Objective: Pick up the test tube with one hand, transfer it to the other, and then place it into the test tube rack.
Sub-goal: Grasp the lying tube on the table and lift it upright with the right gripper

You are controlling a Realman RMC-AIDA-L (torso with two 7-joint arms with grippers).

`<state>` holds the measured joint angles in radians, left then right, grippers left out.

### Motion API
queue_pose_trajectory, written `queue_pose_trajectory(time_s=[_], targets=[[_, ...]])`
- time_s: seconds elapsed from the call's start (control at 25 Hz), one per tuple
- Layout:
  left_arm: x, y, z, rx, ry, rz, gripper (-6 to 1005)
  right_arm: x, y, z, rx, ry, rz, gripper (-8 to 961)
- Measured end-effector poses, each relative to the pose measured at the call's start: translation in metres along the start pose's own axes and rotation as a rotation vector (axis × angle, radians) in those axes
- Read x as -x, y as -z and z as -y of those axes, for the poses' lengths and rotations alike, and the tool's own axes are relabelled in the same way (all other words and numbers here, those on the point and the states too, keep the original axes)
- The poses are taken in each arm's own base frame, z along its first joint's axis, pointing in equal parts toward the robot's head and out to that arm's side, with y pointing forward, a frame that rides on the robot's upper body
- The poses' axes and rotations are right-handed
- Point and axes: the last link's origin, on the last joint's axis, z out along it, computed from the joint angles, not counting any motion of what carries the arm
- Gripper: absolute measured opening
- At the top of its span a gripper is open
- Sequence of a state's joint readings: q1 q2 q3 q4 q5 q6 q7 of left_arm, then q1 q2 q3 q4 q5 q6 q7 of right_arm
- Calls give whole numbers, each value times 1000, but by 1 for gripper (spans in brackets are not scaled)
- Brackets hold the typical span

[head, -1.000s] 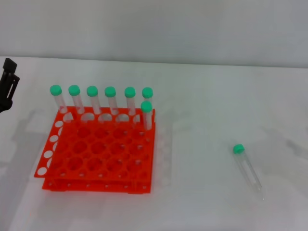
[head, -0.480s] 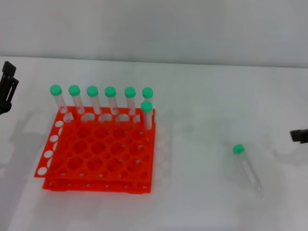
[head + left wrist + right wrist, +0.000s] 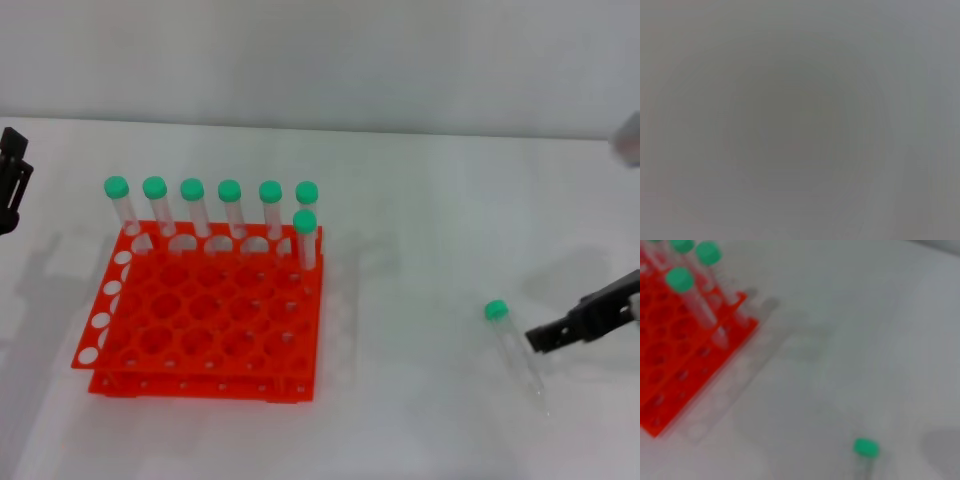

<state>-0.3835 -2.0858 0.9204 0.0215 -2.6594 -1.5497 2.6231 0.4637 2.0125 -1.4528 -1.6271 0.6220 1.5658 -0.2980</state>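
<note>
A clear test tube (image 3: 515,350) with a green cap lies flat on the white table at the right; its cap also shows in the right wrist view (image 3: 866,448). The orange test tube rack (image 3: 200,315) stands at the left and holds several capped tubes along its back; its corner shows in the right wrist view (image 3: 685,355). My right gripper (image 3: 540,338) reaches in from the right edge, its black tip just right of the lying tube. My left gripper (image 3: 12,175) hangs at the far left edge, apart from the rack. The left wrist view shows only grey.
The capped tubes in the rack (image 3: 230,210) stand taller than its frame. A grey wall runs behind the table. Bare white table (image 3: 420,250) lies between the rack and the lying tube.
My right arm has come in from the right edge and moved left and down toward the lying tube. The left gripper has shifted slightly. The tube and rack have not moved.
</note>
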Motion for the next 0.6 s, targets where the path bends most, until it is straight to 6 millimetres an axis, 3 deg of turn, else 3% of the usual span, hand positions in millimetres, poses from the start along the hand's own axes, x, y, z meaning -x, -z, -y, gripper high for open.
queue_pose_trajectory(time_s=[0.24, 0.6], targets=[[0, -1, -1, 2, 1, -1, 729, 5, -19, -19, -64, 58, -54, 869], [-1, 0, 1, -11, 0, -5, 730, 4, -43, -25, -51, 58, -96, 802]])
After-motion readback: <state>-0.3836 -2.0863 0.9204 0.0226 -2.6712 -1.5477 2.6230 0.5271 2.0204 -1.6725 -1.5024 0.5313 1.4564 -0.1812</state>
